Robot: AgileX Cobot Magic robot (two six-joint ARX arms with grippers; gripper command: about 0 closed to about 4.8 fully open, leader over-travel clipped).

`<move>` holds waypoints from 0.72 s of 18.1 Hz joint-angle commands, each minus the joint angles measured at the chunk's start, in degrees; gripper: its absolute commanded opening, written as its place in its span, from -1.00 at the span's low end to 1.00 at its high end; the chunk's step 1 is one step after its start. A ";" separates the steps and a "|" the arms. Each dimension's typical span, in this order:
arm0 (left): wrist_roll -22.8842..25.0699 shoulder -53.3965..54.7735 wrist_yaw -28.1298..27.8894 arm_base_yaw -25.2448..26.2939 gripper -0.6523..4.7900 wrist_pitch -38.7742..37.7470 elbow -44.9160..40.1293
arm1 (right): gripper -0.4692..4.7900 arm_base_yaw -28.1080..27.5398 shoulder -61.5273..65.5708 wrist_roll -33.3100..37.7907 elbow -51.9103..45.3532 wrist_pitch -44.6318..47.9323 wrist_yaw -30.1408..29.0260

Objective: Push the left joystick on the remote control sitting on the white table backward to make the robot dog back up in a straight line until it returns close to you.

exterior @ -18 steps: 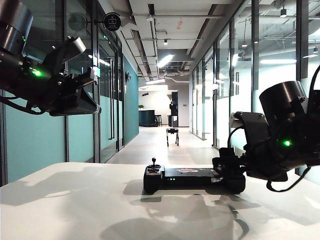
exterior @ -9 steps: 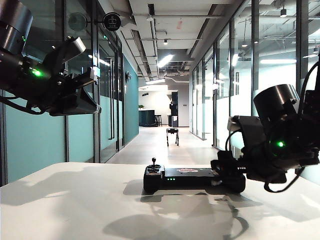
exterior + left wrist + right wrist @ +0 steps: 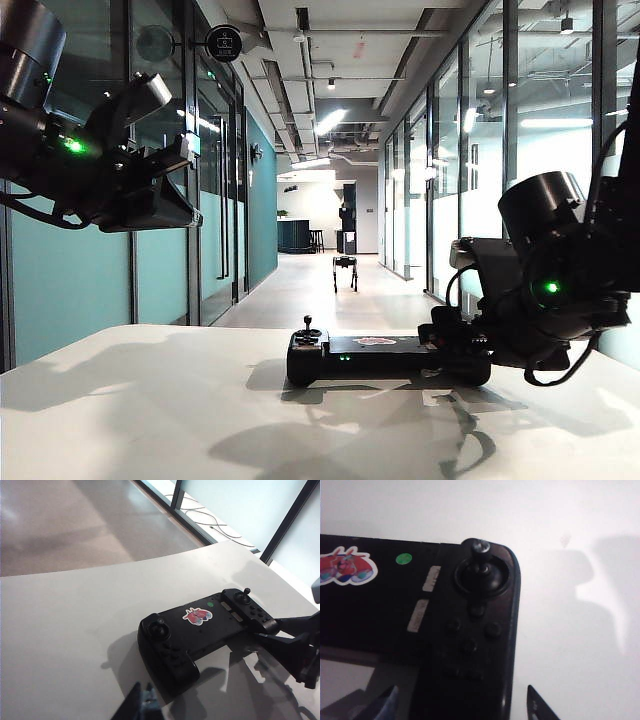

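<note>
Here, right gripper [image 3: 455, 345] at remote control [image 3: 375, 355] end.

My left arm [image 3: 90, 165]: matte black, bulky cylindrical joint, green light, black cable looping beneath.
My right arm [image 3: 545, 285]: black, round joint cap, green light, thin black cables curling under.

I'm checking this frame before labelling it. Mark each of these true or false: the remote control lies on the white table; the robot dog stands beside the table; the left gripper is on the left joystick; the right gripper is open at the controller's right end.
1. The remote control lies on the white table. True.
2. The robot dog stands beside the table. False: it is far down the corridor.
3. The left gripper is on the left joystick. False: it hangs above the table, apart from the controller.
4. The right gripper is open at the controller's right end. True.
</note>
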 commanded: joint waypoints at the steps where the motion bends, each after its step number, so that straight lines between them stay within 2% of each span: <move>1: 0.24 -0.17 0.46 -0.07 -0.78 0.55 0.17 | 0.41 -0.11 -0.09 0.26 1.57 -1.79 0.22; 10: 0.24 -0.17 0.46 -0.07 -0.78 0.55 0.17 | 0.41 -0.15 1.25 0.28 2.86 -3.10 0.22; 11: 0.24 -0.17 0.46 -0.07 -0.78 0.55 0.17 | 0.31 -0.15 1.25 0.28 2.95 -3.10 0.22; 12: 0.24 -0.17 0.46 -0.07 -0.78 0.55 0.17 | 0.08 -0.15 1.25 0.28 2.95 -3.17 0.20; 13: 0.24 -0.17 0.46 -0.07 -0.78 0.55 0.17 | 0.01 -0.15 1.25 0.28 2.95 -3.23 0.22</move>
